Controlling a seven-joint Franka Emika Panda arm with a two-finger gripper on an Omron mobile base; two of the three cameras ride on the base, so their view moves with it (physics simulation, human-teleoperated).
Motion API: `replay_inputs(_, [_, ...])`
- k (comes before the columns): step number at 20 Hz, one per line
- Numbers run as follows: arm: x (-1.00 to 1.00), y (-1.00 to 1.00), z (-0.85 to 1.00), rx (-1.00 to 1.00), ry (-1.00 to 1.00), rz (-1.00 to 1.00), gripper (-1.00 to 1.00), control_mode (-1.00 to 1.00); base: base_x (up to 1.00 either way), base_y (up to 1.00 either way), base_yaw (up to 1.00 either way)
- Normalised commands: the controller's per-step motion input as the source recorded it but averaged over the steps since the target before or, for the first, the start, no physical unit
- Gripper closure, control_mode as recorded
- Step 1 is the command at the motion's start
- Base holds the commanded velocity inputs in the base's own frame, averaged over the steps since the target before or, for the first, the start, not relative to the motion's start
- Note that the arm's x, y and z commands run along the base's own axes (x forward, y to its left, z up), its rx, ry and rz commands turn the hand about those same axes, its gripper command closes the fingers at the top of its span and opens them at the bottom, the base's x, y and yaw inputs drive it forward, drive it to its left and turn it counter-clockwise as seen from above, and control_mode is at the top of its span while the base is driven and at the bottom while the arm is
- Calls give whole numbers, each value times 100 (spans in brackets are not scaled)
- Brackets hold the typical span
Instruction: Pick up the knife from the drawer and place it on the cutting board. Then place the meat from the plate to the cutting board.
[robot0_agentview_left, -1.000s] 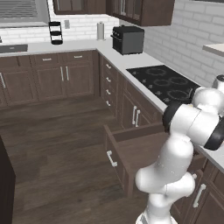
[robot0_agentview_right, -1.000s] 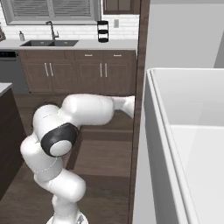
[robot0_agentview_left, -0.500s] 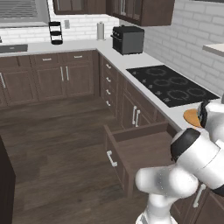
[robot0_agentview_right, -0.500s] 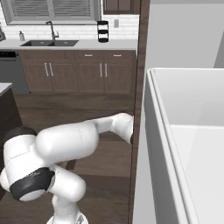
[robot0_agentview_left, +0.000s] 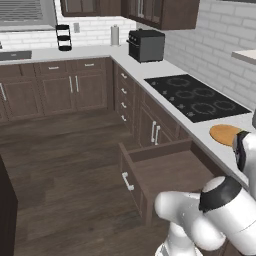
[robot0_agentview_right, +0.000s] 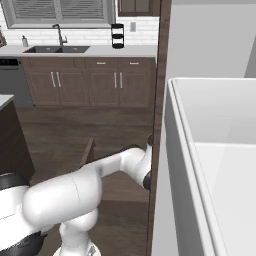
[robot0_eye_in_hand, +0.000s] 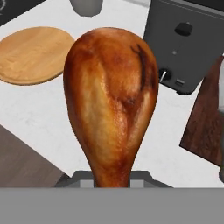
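Note:
The meat (robot0_eye_in_hand: 111, 100), a glossy reddish-brown drumstick, stands thick end up in the middle of the hand view. My gripper (robot0_eye_in_hand: 111, 180) is shut on its thin bone end. Behind it at upper left the round tan plate (robot0_eye_in_hand: 35, 54) lies bare on the white counter. A dark brown wooden slab (robot0_eye_in_hand: 205, 127) at the right edge may be the cutting board. In the left base view the plate (robot0_agentview_left: 225, 134) sits on the counter past the stove, and the drawer (robot0_agentview_left: 165, 172) stands pulled open below it. The knife is partly in view on the slab.
A dark grey toaster-like appliance (robot0_eye_in_hand: 188, 43) stands on the counter beyond the meat, and a grey cup (robot0_eye_in_hand: 86, 6) at the top edge. The black cooktop (robot0_agentview_left: 197, 97) lies left of the plate. A tall white-sided unit (robot0_agentview_right: 210, 160) blocks the right base view.
My arm has swung lower and further right in the base views, uncovering the plate on the counter. The drawer stays open and the gripper stays shut.

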Motion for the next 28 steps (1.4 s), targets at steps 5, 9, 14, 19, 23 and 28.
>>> replay_inputs(5, [-20, -68, 0, 0, 0, -1, 100, -100, 0, 0, 0])
replay_inputs(9, [-27, -86, 0, 0, 0, -3, 100, -100, 0, 0, 0])
replay_inputs(14, [-11, -15, 0, 0, 0, 0, 100, -100, 0, 0, 0])
replay_inputs(19, [-10, 0, 0, 0, 0, 0, 100, -100, 0, 0, 0])
replay_inputs(23, [-6, 0, 0, 0, 0, 0, 100, -100, 0, 0, 0])
replay_inputs(28, [-15, -30, 0, -3, 6, -1, 100, -100, 0, 0, 0])
